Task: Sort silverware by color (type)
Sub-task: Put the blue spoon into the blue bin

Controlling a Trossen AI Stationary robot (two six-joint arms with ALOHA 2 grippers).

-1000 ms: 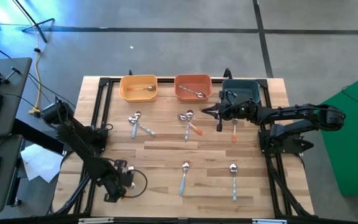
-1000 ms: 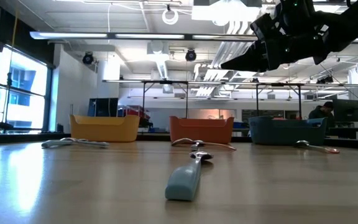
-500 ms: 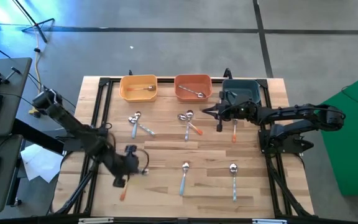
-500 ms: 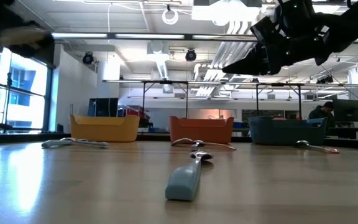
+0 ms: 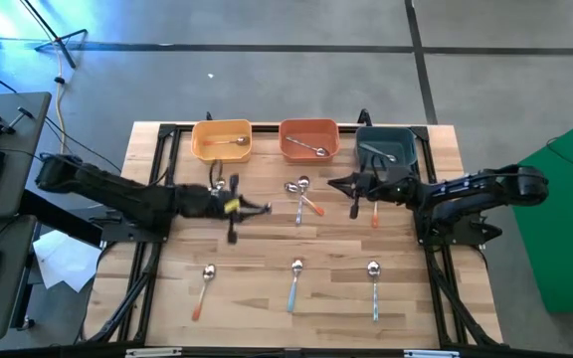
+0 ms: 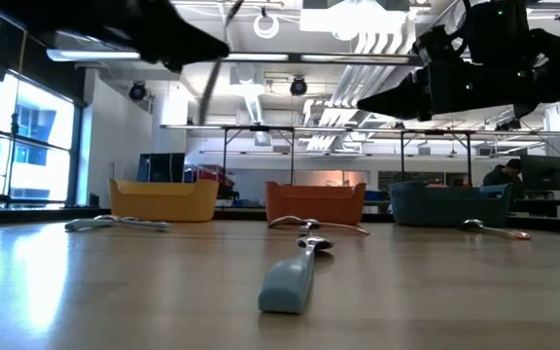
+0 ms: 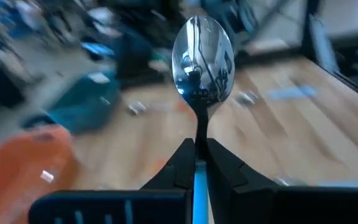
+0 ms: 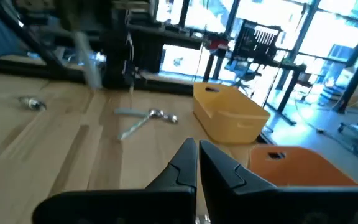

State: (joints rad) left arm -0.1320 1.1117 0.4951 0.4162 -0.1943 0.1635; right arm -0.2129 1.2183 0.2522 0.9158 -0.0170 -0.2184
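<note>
Spoons lie spread over the table point(image 5: 267, 249). One each lies in the yellow bin point(image 5: 222, 140), the orange bin point(image 5: 308, 139) and the teal bin point(image 5: 386, 147). My left gripper point(image 5: 245, 208) point(image 7: 199, 152) hovers over the far middle of the table, shut on a blue-handled spoon point(image 7: 202, 59); in the low view that spoon point(image 6: 212, 83) is a blur high above the table. My right gripper point(image 5: 332, 183) point(image 8: 195, 148) is shut and holds nothing. It hangs above the table in front of the teal bin, over an orange-handled spoon point(image 5: 374, 211). My left gripper pinches the spoon's handle just behind the neck point(image 7: 200, 134) between its two fingers. The blue handle point(image 7: 197, 186) runs back between them. The spoon lies along the fingers with its bowl sticking out ahead, lifted clear of the table.
Loose spoons: an orange-handled one near left point(image 5: 203, 290), a blue one point(image 5: 294, 283) point(image 6: 290, 277), a silver one point(image 5: 374, 286), a pair in the middle point(image 5: 303, 196) and some by the yellow bin point(image 6: 115, 223) point(image 8: 145, 121). A black frame runs along the table's edges.
My left arm has swung fast from the near left corner up and toward the far middle of the table, uncovering the orange-handled spoon that lies near left. My right gripper has drawn slightly toward the near edge, and the teal bin with its spoon now shows.
</note>
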